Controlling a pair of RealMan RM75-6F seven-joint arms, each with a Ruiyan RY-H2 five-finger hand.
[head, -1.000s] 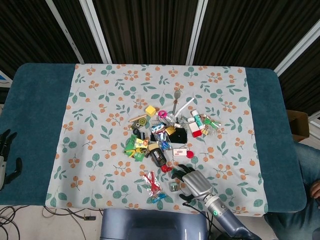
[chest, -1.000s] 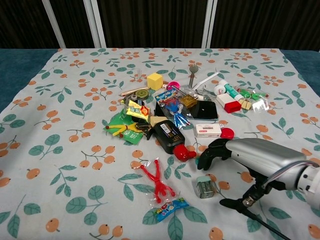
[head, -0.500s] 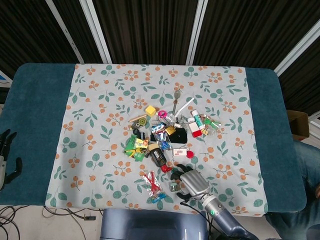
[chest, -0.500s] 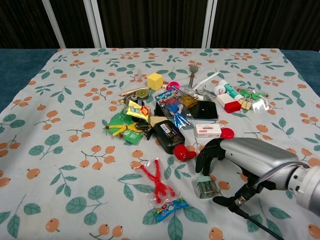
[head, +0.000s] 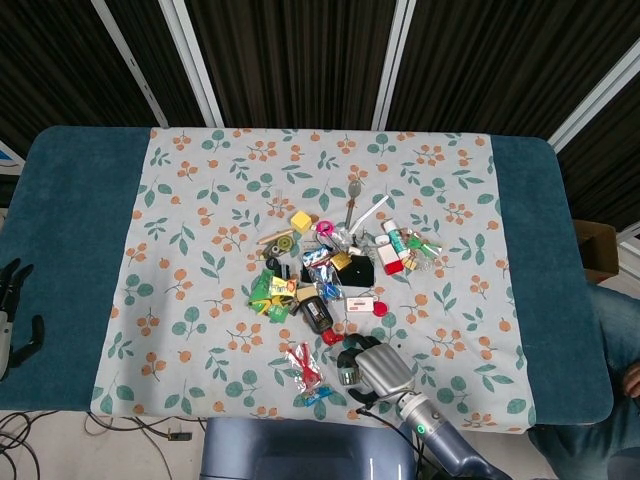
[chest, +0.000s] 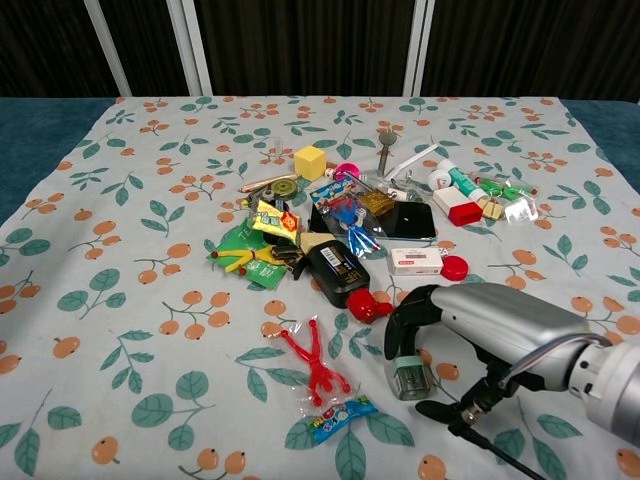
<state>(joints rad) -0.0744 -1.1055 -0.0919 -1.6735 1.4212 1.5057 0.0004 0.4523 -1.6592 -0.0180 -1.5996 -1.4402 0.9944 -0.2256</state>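
Chest view showed the right hand (chest: 455, 335) low over the near edge of the floral cloth (chest: 120, 300), its dark fingers (chest: 405, 325) curled down around a small clear box with a teal band (chest: 408, 374). The fingertips touched the top of the box, which sat on the cloth; whether it was truly gripped I could not tell. Just to the left lay a red stretchy figure (chest: 312, 366) in clear wrap and a small blue candy packet (chest: 340, 417). A little farther off were a red cap (chest: 372, 308) and a black bottle (chest: 336, 270), then a white case (chest: 415, 261). Beyond them the main heap held a black phone (chest: 408, 220), a yellow cube (chest: 310, 159) and a red and white box (chest: 452, 198). In the head view the left hand (head: 12, 315) rested far off at the table's left edge, fingers spread and holding nothing.
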